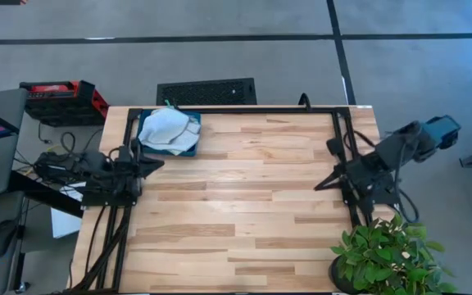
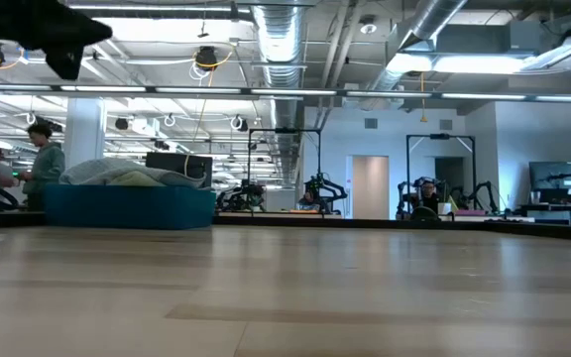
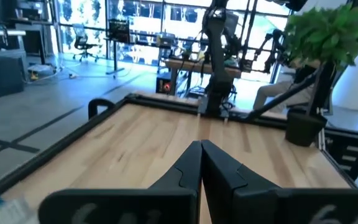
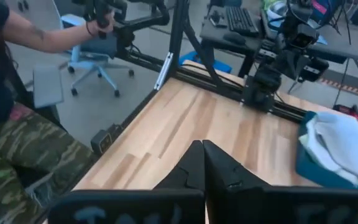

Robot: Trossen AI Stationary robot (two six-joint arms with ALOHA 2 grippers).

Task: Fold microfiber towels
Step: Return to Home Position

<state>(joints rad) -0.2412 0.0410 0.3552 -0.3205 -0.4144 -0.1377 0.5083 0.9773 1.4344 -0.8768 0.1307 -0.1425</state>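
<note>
Up close, shows left gripper (image 3: 201, 146) pinched closed on nothing; same for right gripper (image 4: 202, 144), opposite it across the table (image 1: 244, 213). Finds towels (image 1: 169, 129) heaped in teal tray (image 1: 192, 151), just beside left gripper, well apart from right one. Looks near home: keep fingers closed, retract slowly, avoid clipping tray.

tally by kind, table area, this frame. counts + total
Trays: 1, teal tray.
Towel piles: 1, grey towel on top in the tray; layers under it can't be counted.
Potted plants: 1, plant.
Grippers: 2, left gripper and right gripper, both shut, empty.
Total: 5.
</note>
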